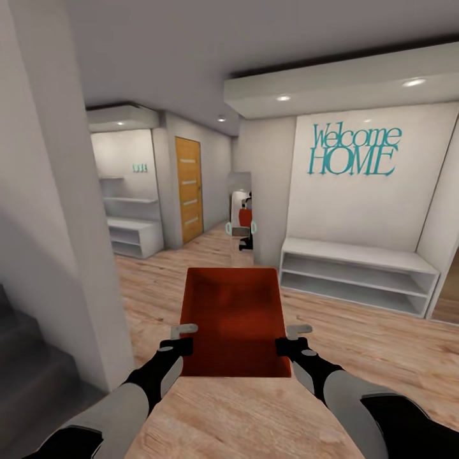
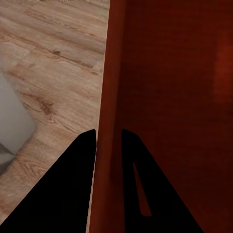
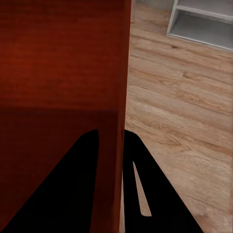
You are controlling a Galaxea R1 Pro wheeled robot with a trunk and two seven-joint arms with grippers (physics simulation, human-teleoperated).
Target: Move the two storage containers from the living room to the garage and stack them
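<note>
One orange-red open-topped storage container [image 1: 233, 322] hangs in front of me above the light wood plank flooring, carried between both arms. My left gripper [image 1: 183, 336] is shut on its left wall [image 2: 108, 97], one finger on each side of that wall. On the opposite side, my right gripper [image 1: 294, 338] is shut on the right wall [image 3: 122, 87] in the same way. The container is empty inside. I am in an entrance hall, with neither the garage nor its dark grey floor in view.
A pale wall corner [image 1: 57, 223] stands close on my left. A white low shelf bench [image 1: 357, 271] sits under a "Welcome HOME" sign [image 1: 354, 150] at right. Ahead are a narrow mirror [image 1: 241, 220], a wooden door [image 1: 188, 188] and white shelves [image 1: 131, 223]. Open plank flooring [image 1: 166, 268] leads forward.
</note>
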